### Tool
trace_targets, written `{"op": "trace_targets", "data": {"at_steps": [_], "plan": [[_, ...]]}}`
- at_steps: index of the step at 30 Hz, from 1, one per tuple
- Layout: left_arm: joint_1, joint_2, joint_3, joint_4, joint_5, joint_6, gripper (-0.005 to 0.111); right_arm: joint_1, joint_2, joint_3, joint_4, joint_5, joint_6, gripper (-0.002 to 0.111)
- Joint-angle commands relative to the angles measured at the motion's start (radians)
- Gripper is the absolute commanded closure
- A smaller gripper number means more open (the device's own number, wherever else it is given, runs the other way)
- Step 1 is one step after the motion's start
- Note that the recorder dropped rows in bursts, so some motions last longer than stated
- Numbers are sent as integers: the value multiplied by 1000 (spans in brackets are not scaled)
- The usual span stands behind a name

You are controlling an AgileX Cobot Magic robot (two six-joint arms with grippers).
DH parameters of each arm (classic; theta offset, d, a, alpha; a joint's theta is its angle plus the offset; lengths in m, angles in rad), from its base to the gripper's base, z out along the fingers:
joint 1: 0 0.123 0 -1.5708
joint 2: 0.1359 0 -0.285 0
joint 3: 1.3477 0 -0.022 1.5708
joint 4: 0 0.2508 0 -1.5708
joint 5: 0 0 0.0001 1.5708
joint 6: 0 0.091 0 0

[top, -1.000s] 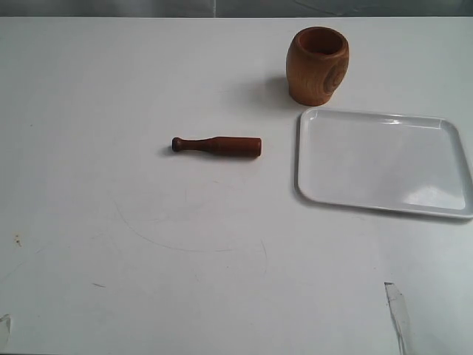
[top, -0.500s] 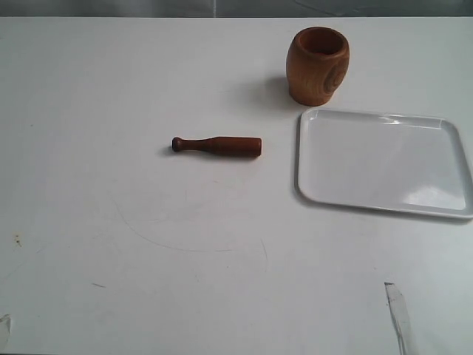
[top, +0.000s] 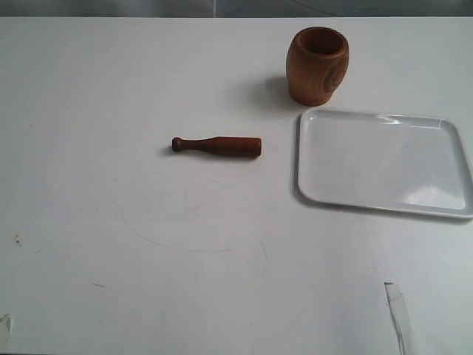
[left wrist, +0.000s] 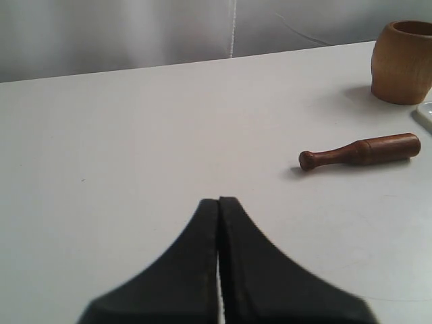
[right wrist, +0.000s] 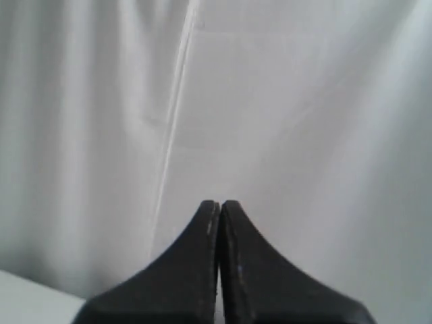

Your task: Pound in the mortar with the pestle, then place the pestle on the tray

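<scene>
The reddish-brown pestle (top: pixel 217 145) lies flat on the white table (top: pixel 111 111), its dark knob pointing left; it also shows in the left wrist view as the pestle (left wrist: pixel 361 150). The light wooden mortar (top: pixel 318 65) stands upright at the back right, and is seen again as the mortar (left wrist: pixel 403 62). The white tray (top: pixel 384 162) lies just in front of the mortar, with nothing on it. My left gripper (left wrist: pixel 219 201) is shut and empty, well short of the pestle. My right gripper (right wrist: pixel 221 203) is shut and empty, facing a white curtain. Neither gripper shows in the exterior view.
A strip of clear tape (top: pixel 397 314) sticks to the table near the front right edge. Faint pencil-like marks (top: pixel 185 237) cross the table's middle. A white curtain (right wrist: pixel 202 101) hangs behind the table.
</scene>
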Motion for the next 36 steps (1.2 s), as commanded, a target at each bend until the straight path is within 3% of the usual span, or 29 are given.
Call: {"op": "trace_targets", "data": {"at_steps": [1, 3, 5, 11, 15, 19, 21, 24, 26, 29, 31, 33, 36], "plan": [[-8, -1, 1, -7, -3, -8, 107, -5, 165, -41, -100, -159, 187, 108], [-8, -1, 1, -7, -3, -8, 107, -5, 233, -41, -100, -220, 241, 108], [-8, -1, 1, -7, -3, -8, 107, -5, 248, -41, -100, -169, 154, 108], [-8, -1, 1, -7, -3, -8, 107, -5, 92, -41, -100, 447, 3, 108], [-8, -1, 1, -7, -3, -8, 107, -5, 1, -41, -68, 807, -329, 108], [-8, -1, 1, -7, -3, -8, 107, -5, 7, -41, 120, 1174, -876, 108], [-8, -1, 1, -7, -3, -8, 107, -5, 39, -41, 225, 1245, -1048, 108], [-8, -1, 1, -7, -3, -8, 107, -3, 81, -41, 613, 1147, -1383, 108], [-8, -1, 1, -7, -3, -8, 107, -3, 120, -41, 1047, 1043, -1662, 108], [-8, -1, 1, -7, -3, -8, 107, 15, 206, -41, 1728, 1019, -2229, 108], [-8, -1, 1, -7, -3, -8, 107, 50, 275, -41, 2028, 1048, -2502, 108], [-8, -1, 1, -7, -3, -8, 107, 109, 355, -43, 2191, 1037, -2621, 108], [-8, -1, 1, -7, -3, -8, 107, 216, 482, -99, 2186, 1043, -2646, 108]]}}
